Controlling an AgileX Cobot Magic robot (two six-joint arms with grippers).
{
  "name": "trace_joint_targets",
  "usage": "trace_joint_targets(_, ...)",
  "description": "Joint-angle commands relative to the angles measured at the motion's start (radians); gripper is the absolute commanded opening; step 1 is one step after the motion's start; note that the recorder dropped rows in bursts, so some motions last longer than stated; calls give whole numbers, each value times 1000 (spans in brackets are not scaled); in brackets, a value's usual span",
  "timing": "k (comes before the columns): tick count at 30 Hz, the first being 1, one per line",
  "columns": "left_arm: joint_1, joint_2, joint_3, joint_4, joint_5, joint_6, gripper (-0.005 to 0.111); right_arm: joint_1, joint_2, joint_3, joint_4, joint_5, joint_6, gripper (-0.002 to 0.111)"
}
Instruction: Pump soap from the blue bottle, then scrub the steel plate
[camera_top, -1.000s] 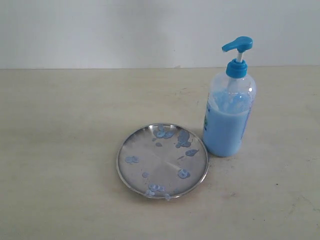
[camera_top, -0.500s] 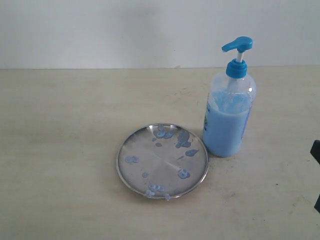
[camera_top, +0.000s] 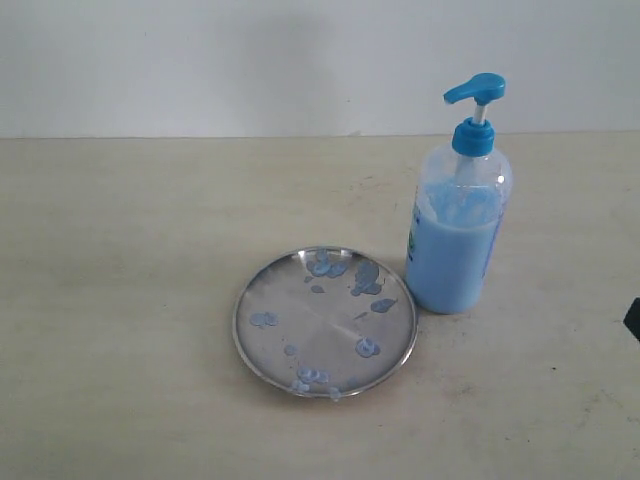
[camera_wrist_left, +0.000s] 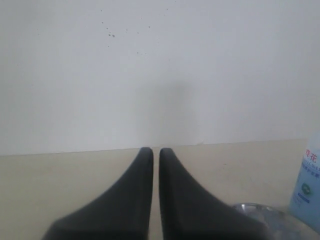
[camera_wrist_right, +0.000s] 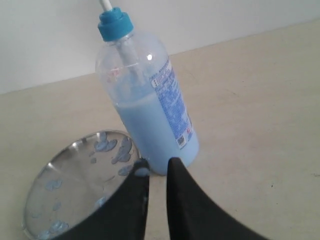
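Change: since half a second ago the dark part (camera_top: 634, 320) at the exterior view's right edge shows less of itself; a second ago it was not in view. Bottle and plate lie as before.
Right end effector (camera_wrist_right: 156, 167): fingers slightly apart with a narrow gap, nothing between them, touching nothing; its wrist view shows it pointing at the foot of the bottle, from off to the right.
Left end effector (camera_wrist_left: 156, 150): fingers almost together with only a thin slit, holding nothing, facing the wall (camera_wrist_left: 160, 75).
Bottle (camera_top: 455, 240): upright on the surface (camera_top: 120, 300), pump head up, just beside the plate on its right and behind.
Plate (camera_top: 300, 300): flat on the surface near the middle.
Soap (camera_top: 366, 277): pale blue blobs scattered over the plate, thickest towards the bottle and at the front rim.
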Motion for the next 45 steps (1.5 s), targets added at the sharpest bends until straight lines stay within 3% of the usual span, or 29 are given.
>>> trace_joint_targets(1, 5, -8, 14, -1, -6, -33, 4, -69, -207, 1, 1, 27, 6, 3)
trace_joint_targets(6, 5, -8, 14, -1, -4, -48, 4, -155, -469, 1, 1, 12, 6, 3)
trace_joint_targets(11, 5, -12, 14, -1, 18, -122, 4, -170, -452, 1, 1, -116, 6, 3)
trace_joint_targets(16, 5, -12, 14, -1, 50, -122, 4, -170, -446, 1, -1, -115, 6, 3)
trace_joint_targets(20, 5, -12, 14, -1, 76, -122, 4, -170, -446, 1, -126, 77, -36, 3)
trace_joint_targets(22, 5, -10, 14, -1, 76, -122, 4, -170, -446, 1, -396, 323, -82, 3)
trace_joint_targets(24, 5, -4, 14, -1, 72, -122, 4, -170, -446, 1, -482, 553, -88, 3)
trace_joint_targets(32, 5, 68, 0, -1, 114, -184, 4, -170, -446, 1, -442, 523, -100, 3)
trace_joint_targets(36, 5, 223, -141, -1, 195, -181, 4, -170, -446, 1, -443, 521, -100, 3)
trace_joint_targets(40, 5, 541, -347, 17, 286, -186, 4, -170, -446, 1, -443, 521, -100, 3)
trace_joint_targets(45, 5, 1079, -578, 110, 636, -275, 4, -170, -446, 1, -443, 521, -100, 3)
